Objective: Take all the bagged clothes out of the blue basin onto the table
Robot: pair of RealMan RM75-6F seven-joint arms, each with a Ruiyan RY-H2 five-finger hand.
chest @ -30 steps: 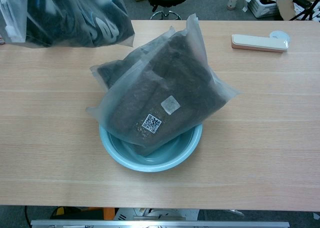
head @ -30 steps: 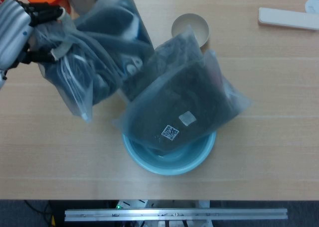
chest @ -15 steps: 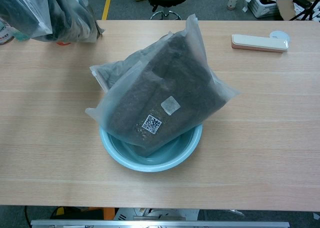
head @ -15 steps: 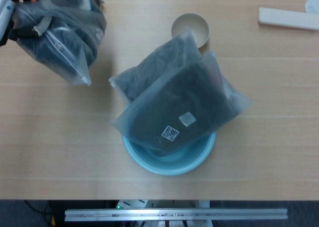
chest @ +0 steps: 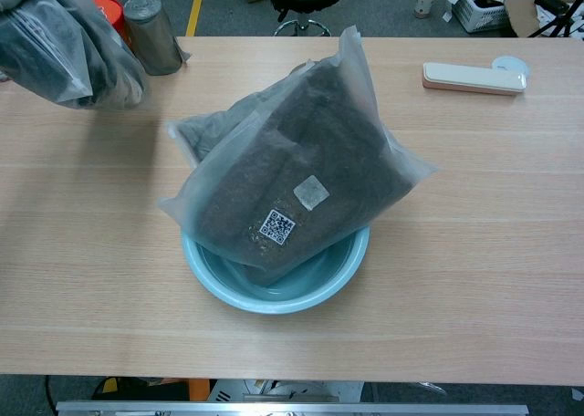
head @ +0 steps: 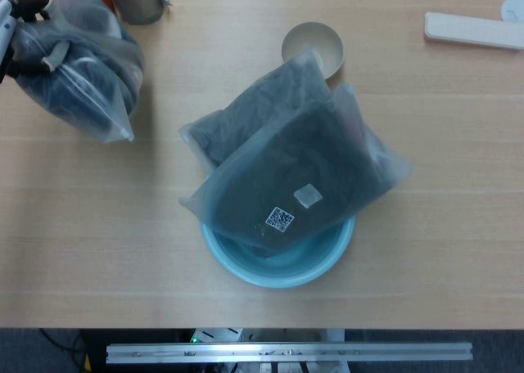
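Note:
The blue basin (head: 282,268) (chest: 274,293) stands near the table's front middle. A large frosted bag of dark clothes (head: 303,177) (chest: 301,174) with a QR label leans over its rim. A second dark bag (head: 246,111) (chest: 205,129) lies under it, sticking out to the back left. At the far left edge, my left hand (head: 6,25) grips the top of a third bag of dark clothes (head: 78,74) (chest: 68,51). That bag hangs low over the table's back left corner; I cannot tell whether it touches the wood. My right hand shows in neither view.
A small beige bowl (head: 315,44) sits just behind the bags. A grey can (chest: 152,35) and a red can (chest: 109,10) stand at the back left next to the held bag. A long white case (head: 473,29) lies at the back right.
My left hand has carried the third bag away from the basin to the left and lower, uncovering the two cans and the second bag.

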